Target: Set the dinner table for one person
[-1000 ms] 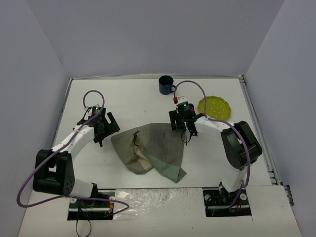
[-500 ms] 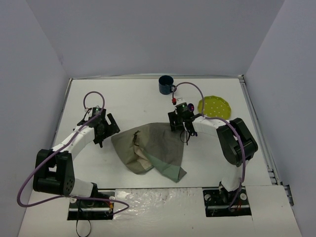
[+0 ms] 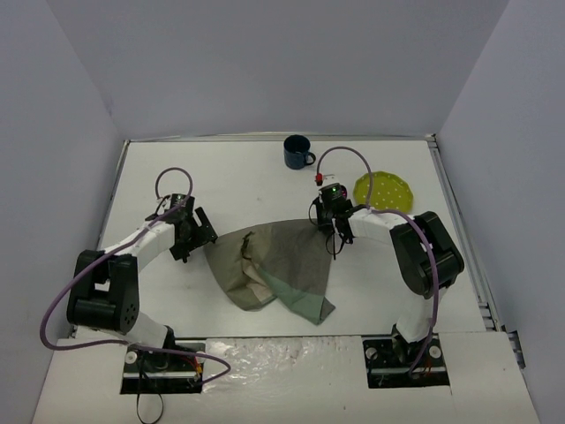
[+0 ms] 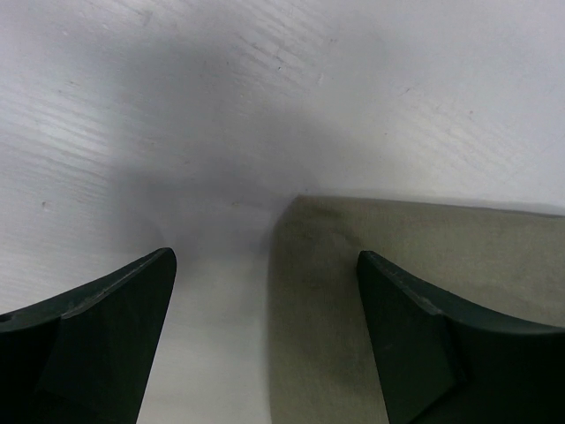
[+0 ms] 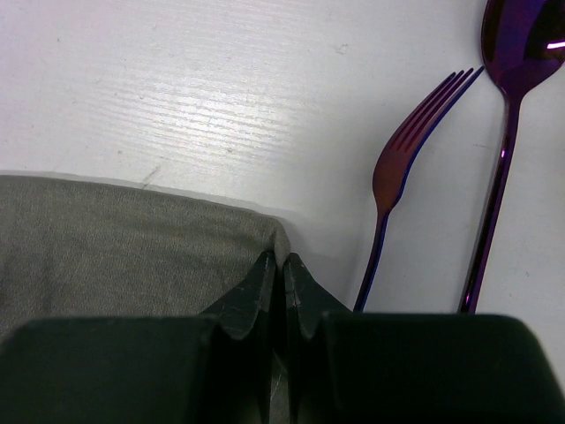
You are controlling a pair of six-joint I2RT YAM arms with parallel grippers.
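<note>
White tabletop fills the top view: the dinner table, thin metal rim around it, carrying everything else. A beige and green placemat lies crumpled and partly folded over itself at its middle. At the far edge a dark blue mug stands upright, handle to the right; its inside is dark and I cannot tell whether it holds anything. Far right sits 1 yellow-green plate, its face showing only pale speckles. The left gripper is at the cloth's left edge, the right gripper at its far right corner.

From the left wrist, the 2 fingers stand spread wide apart, gripping nothing, a beige corner of the placemat lying flat on the table between them.

From the right wrist, the 2 fingers are pressed together, pinching the placemat's corner. Just right of it, on bare table, 1 purple fork and 1 purple spoon lie side by side, apart from the cloth.
</note>
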